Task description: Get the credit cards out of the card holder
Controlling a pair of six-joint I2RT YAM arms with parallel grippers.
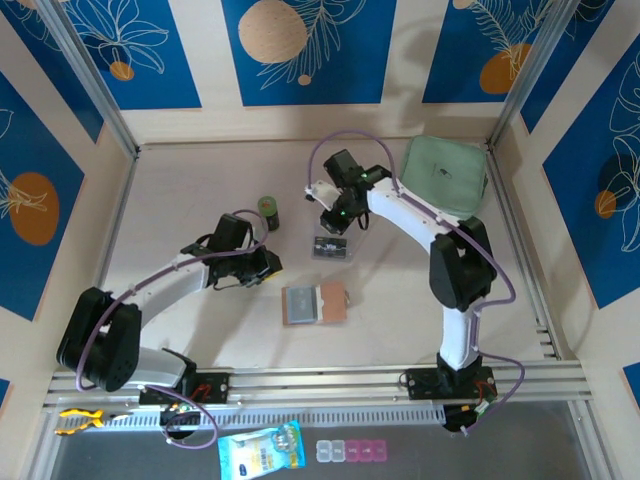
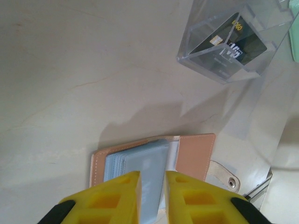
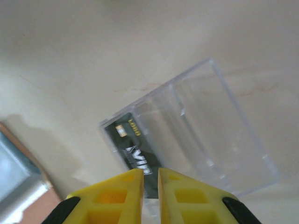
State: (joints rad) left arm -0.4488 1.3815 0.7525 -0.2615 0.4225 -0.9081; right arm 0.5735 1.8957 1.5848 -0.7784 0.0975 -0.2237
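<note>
The card holder [image 1: 314, 304] lies open mid-table, tan-pink leather with grey-blue pocket sleeves [image 2: 140, 161]. My left gripper [image 1: 270, 266] hangs at its left side. In the left wrist view the sleeves lie flat below the yellow fingertips of the left gripper [image 2: 153, 179], which is part open and holds nothing. A dark credit card [image 3: 133, 149] with white print lies slanted inside a clear plastic box [image 3: 201, 130]. My right gripper [image 3: 150, 175] hovers just over the card's near end, its jaws a narrow gap apart and not pinching it. From above, the right gripper [image 1: 333, 222] sits over the box [image 1: 334, 248].
A mint-green case [image 1: 445, 172] lies at the back right. A small dark green cylinder [image 1: 269, 211] stands left of the box. The holder's snap tab [image 2: 226, 176] sticks out to the right. A corner of the holder [image 3: 18, 186] shows low left in the right wrist view.
</note>
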